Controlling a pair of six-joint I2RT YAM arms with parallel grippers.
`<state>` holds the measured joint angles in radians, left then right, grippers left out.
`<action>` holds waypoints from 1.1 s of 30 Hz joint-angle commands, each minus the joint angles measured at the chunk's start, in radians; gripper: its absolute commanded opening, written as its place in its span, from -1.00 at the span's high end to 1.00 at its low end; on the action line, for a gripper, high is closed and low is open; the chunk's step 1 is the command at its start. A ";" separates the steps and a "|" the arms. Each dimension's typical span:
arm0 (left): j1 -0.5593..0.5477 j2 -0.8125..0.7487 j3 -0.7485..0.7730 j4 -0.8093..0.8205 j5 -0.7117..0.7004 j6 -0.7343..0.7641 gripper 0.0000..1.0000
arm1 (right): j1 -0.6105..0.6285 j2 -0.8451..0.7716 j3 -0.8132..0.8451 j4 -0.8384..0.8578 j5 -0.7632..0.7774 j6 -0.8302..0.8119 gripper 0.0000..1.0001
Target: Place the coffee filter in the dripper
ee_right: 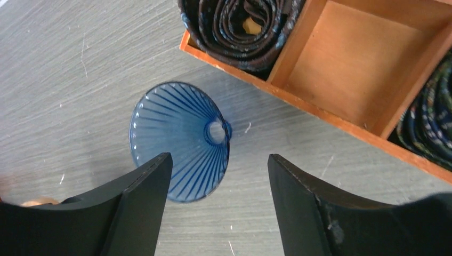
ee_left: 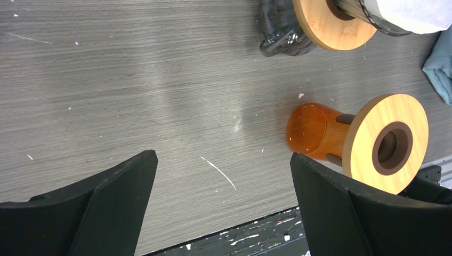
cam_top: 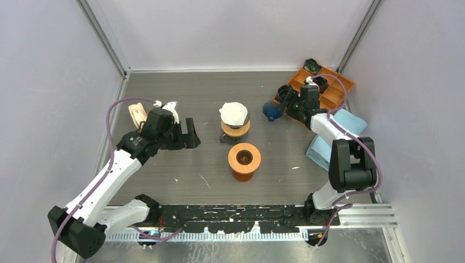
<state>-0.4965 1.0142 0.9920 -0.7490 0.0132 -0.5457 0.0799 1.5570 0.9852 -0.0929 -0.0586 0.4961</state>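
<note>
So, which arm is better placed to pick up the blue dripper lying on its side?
Right. The right gripper, open, hangs just above the blue dripper, which lies partly between its fingers. The left gripper, also open, is on the far side of the white filter.

You get bright, even overhead light: soft shadows, a pale glare streak on the table [ee_left: 160,90], sharp focus throughout.

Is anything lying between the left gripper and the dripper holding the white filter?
No. The top view shows only bare table between the open left gripper and the filter-topped dripper.
</note>
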 commanded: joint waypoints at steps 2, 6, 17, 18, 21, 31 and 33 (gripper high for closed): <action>0.032 -0.041 -0.012 0.025 0.019 0.010 -0.98 | -0.008 0.075 0.098 0.075 -0.033 0.012 -0.32; 0.042 -0.051 -0.014 0.008 0.020 0.013 -0.98 | -0.011 0.136 0.125 0.081 -0.030 0.007 -0.13; 0.046 -0.075 -0.013 -0.022 0.041 0.015 -0.98 | -0.013 0.184 0.143 0.073 -0.052 -0.019 0.52; 0.046 -0.076 -0.013 -0.021 0.046 0.013 -0.98 | -0.013 0.180 0.142 0.068 -0.054 -0.022 0.58; 0.045 -0.075 -0.013 -0.020 0.070 0.002 -0.98 | -0.012 0.157 0.138 0.055 -0.065 -0.033 0.76; 0.045 -0.082 -0.006 -0.015 0.166 -0.033 -0.98 | -0.012 0.017 0.101 -0.046 -0.086 -0.075 0.99; 0.045 -0.084 -0.004 -0.010 0.185 -0.047 -0.98 | -0.012 -0.036 0.086 -0.071 -0.092 -0.078 0.99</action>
<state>-0.4561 0.9554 0.9756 -0.7803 0.1299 -0.5644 0.0734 1.6600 1.0794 -0.1459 -0.1223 0.4416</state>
